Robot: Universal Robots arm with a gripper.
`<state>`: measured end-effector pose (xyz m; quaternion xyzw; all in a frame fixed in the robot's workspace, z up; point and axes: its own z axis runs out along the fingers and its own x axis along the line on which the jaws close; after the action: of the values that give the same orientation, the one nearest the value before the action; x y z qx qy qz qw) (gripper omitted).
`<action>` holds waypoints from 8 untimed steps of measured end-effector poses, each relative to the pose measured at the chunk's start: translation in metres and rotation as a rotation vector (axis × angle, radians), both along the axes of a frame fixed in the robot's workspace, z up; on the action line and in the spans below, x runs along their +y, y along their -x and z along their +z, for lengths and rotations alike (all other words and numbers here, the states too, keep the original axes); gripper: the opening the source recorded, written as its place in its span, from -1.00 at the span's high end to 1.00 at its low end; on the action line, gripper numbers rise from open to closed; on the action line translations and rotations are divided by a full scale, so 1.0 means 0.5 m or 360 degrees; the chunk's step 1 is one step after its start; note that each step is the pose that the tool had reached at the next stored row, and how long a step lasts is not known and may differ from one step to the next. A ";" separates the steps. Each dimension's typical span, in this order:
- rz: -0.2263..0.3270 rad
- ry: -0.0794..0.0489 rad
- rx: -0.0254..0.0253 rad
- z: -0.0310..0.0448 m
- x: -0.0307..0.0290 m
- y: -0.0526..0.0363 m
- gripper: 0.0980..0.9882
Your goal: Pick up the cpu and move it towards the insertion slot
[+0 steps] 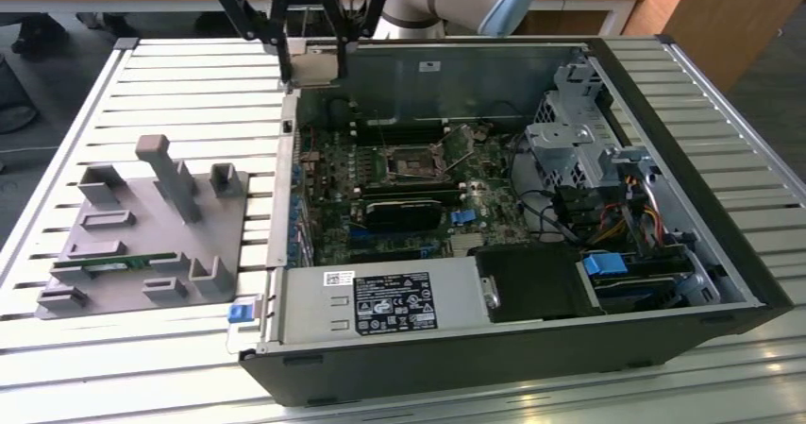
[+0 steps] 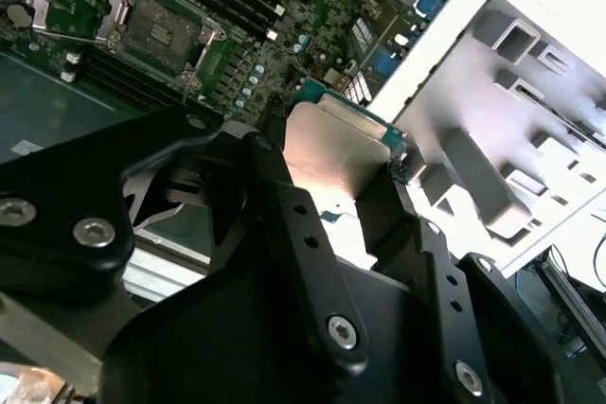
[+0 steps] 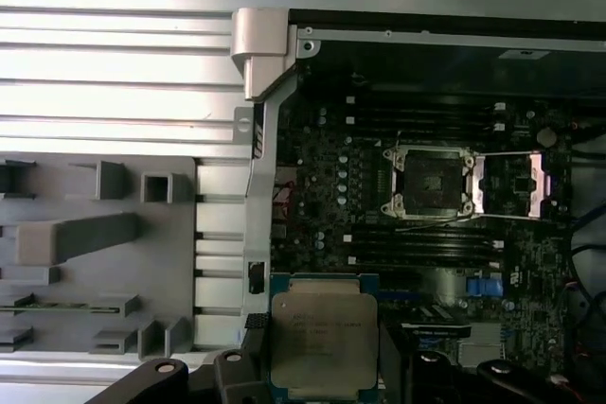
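- The gripper (image 1: 311,60) has its two black fingers (image 2: 294,224) closed on opposite edges of the cpu (image 3: 325,342), holding it clear of every surface; in the exterior view the chip hangs at the case's far corner on the exterior view's left, above the case (image 1: 705,282) wall rather than over the board.
- The cpu is a flat square, so it has no long axis; its silvery lid (image 2: 331,160) shows in both wrist views, with a green-blue rim around it.
- The insertion slot (image 1: 413,162) lies in the green motherboard (image 1: 330,207) with its metal frame flipped open; in the exterior view it sits at about four o'clock from the gripper, lower and well apart.
- The grey parts tray (image 1: 202,226) rests outside the case, at about seven o'clock from the gripper; a green memory stick (image 1: 108,266) lies in it.
- By my judgement the pick is done and the carry toward the socket is only partly made.
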<state>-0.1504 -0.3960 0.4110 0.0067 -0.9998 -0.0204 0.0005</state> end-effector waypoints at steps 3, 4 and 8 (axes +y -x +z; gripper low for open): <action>0.0000 0.0000 -0.00001 0.000 0.006 -0.009 0.00; 0.0000 0.0000 0.00000 0.000 0.009 -0.011 0.00; 0.0000 0.0000 0.00000 0.000 0.018 -0.023 0.00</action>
<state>-0.1390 -0.3872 0.4108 0.0067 -0.9998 -0.0204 0.0005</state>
